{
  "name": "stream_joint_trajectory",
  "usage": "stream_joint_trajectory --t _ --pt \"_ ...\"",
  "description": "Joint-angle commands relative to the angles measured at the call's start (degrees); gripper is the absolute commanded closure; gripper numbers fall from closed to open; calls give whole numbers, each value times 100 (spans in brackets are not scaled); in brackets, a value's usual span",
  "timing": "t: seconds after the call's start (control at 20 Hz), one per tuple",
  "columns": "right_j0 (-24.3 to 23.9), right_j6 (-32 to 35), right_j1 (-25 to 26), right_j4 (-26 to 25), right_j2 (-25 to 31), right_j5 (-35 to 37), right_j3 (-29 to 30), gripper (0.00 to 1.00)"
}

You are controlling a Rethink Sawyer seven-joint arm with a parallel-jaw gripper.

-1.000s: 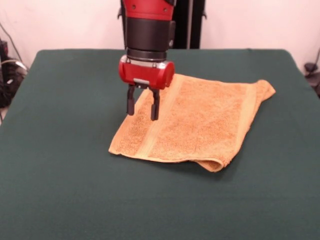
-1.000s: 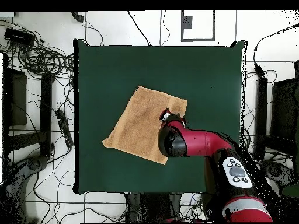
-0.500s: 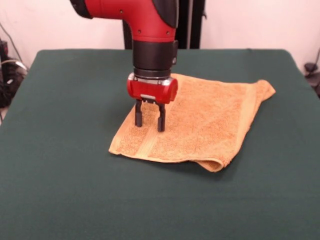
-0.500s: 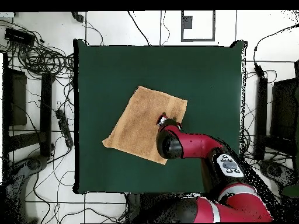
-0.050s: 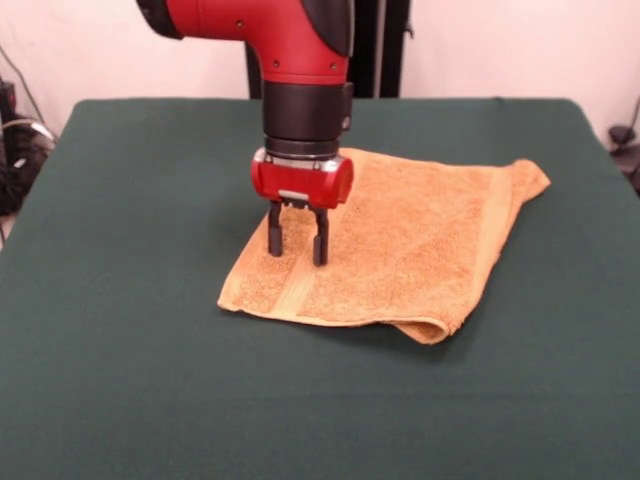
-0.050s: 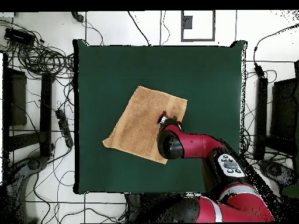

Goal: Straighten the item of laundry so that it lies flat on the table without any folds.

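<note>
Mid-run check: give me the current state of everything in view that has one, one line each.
towel: spread on the table, not fully flat; front right corner doubled under in a rolled fold, far right corner rumpled.
gripper: open, pointing down at a slant, fingertips at the towel's left woven band, holding nothing.
table: green cloth smooth, carrying only the towel.

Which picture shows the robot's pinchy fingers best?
The front view: the gripper stands open, both dark fingers down over the towel. The overhead view shows only a bit of it, mostly under the arm.
</note>
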Motion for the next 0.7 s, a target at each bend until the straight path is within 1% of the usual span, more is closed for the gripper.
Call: stream_joint_trajectory --t 0.05,0.3,0.5,0.55,0.7 --pt "-238 141 695 -216 629 -28 -654 0" --pt "-446 -23 909 -428 896 92 -954 0" --pt "-494 -18 927 -511 951 124 -990 0" --pt "-505 -22 926 -532 966 141 -995 100" --pt "-554 -54 921 -598 1038 241 -1040 100"
